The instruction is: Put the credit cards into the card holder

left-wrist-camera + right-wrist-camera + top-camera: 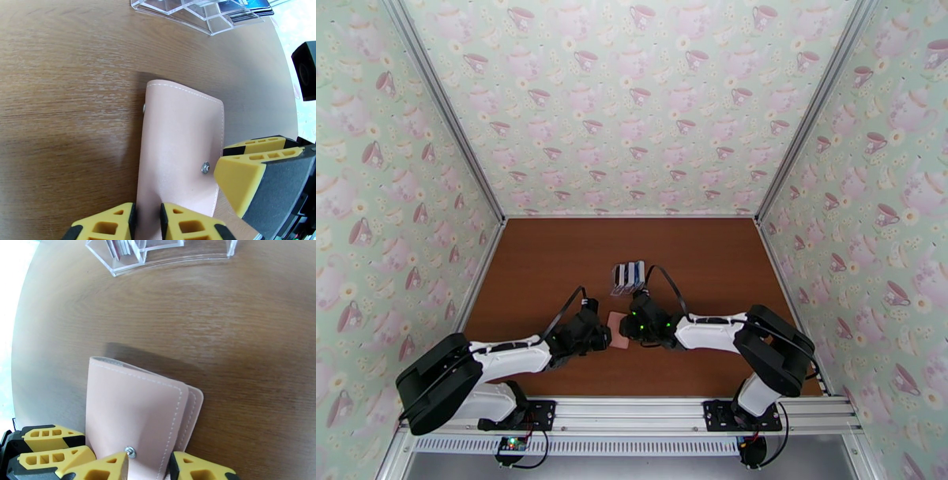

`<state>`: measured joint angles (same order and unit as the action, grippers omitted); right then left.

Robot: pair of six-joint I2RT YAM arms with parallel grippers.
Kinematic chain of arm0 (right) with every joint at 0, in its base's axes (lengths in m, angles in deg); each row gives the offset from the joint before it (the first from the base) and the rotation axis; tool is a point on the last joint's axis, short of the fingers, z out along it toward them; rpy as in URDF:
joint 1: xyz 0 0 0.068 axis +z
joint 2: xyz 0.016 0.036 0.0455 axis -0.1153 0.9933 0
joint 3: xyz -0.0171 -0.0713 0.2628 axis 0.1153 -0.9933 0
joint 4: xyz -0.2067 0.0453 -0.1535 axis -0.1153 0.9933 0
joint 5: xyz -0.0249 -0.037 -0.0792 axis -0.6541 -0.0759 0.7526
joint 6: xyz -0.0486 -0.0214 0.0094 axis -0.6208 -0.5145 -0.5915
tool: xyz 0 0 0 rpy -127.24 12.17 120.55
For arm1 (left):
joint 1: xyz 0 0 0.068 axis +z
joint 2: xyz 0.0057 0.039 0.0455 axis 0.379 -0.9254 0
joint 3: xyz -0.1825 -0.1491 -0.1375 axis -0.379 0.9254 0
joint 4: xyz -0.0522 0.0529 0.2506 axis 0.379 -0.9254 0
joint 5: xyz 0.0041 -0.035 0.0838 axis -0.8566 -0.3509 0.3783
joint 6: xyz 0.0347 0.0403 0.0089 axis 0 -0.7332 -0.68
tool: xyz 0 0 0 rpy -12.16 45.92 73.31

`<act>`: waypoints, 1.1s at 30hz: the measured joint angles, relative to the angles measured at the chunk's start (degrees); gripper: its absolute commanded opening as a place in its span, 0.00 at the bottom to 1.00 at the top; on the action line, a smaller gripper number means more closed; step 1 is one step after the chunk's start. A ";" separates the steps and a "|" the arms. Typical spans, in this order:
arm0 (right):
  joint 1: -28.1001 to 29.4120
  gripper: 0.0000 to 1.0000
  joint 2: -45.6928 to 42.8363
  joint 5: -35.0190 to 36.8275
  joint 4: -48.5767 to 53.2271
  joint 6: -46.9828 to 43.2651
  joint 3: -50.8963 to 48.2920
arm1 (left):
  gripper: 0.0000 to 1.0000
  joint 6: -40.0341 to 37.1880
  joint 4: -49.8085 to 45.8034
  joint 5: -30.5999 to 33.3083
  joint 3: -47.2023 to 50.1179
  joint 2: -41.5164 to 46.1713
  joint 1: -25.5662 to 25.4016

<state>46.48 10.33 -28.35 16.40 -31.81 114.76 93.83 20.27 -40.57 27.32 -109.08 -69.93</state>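
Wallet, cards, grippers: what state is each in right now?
wallet: folded, lying on the table
cards: standing in the rack
left gripper: shut on the wallet's near edge
right gripper: straddles the wallet's edge, grip unclear

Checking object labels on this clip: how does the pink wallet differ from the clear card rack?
The pink wallet is opaque and folded; the clear rack is see-through with raised slots. The left gripper and right gripper pinch the wallet; the rack stands farther back, untouched. Cards sit in the rack; none show in the wallet. Both are on the table.
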 measured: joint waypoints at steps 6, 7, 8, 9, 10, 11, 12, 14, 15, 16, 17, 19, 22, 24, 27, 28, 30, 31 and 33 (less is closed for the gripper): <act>0.00 0.34 0.11 -0.07 -0.37 0.07 -0.02 | 0.26 0.15 0.07 0.00 0.00 -0.02 0.00; 0.00 0.34 0.11 -0.07 -0.59 0.07 -0.11 | 0.26 0.15 0.09 0.00 0.00 -0.02 0.00; 0.00 0.34 0.11 -0.07 -0.92 0.11 -0.31 | 0.26 0.15 0.09 -0.02 0.00 -0.02 0.00; 0.00 0.34 0.11 -0.09 -1.25 0.24 -0.55 | 0.26 0.15 0.11 -0.02 0.00 -0.07 0.00; 0.00 0.34 0.09 -0.11 -1.53 0.28 -0.76 | 0.26 0.15 0.15 -0.04 0.00 -0.09 0.00; 0.00 0.34 0.09 -0.11 -1.73 0.46 -0.85 | 0.26 0.15 0.20 -0.04 0.00 -0.11 0.00; 0.00 0.34 0.00 -0.13 -1.97 0.52 -1.05 | 0.26 0.13 0.24 -0.07 0.00 -0.13 0.00; -0.07 0.34 -0.24 -0.15 -2.23 0.79 -1.38 | 0.27 0.15 0.35 -0.20 0.00 -0.13 0.00; -0.17 0.34 -0.44 -0.35 -2.34 1.05 -1.53 | 0.27 0.15 0.42 -0.28 0.00 -0.13 0.00; -0.31 0.34 -0.59 -0.59 -2.49 1.11 -1.64 | 0.28 0.15 0.46 -0.35 0.00 -0.13 0.00; -0.37 0.34 -0.81 -0.85 -2.58 1.16 -1.77 | 0.29 0.15 0.48 -0.44 0.00 -0.13 0.00; -0.46 0.34 -1.49 -1.25 -2.78 1.53 -1.97 | 0.30 0.15 0.46 -0.46 0.00 -0.11 0.00; -0.68 0.34 -2.16 -1.90 -3.54 1.73 -2.21 | 0.32 0.15 0.28 -0.48 0.00 0.07 0.00; -0.76 0.34 -2.25 -2.49 -4.33 2.08 -2.34 | 0.34 0.13 0.00 -0.48 0.00 0.44 0.00; -1.03 0.34 -2.25 -3.28 -5.53 2.62 -2.69 | 0.39 0.13 -0.46 -0.48 0.00 1.14 0.00; -1.09 0.34 -2.25 -3.63 -5.90 2.84 -2.80 | 0.40 0.13 -0.61 -0.48 0.00 1.40 0.00; -1.31 0.34 -2.25 -4.37 -6.67 3.08 -3.02 | 0.44 0.11 -1.09 -0.48 0.00 2.21 0.00; -1.36 0.34 -2.25 -4.61 -7.10 3.28 -3.19 | 0.45 0.11 -1.33 -0.48 0.00 2.58 0.00; -1.44 0.34 -2.25 -5.11 -8.09 3.69 -3.54 | 0.47 0.09 -1.79 -0.48 0.00 3.56 0.00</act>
<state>45.04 8.08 -33.47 8.31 -28.12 111.22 93.91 18.48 -41.05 27.32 -105.52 -69.93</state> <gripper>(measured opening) 0.342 0.456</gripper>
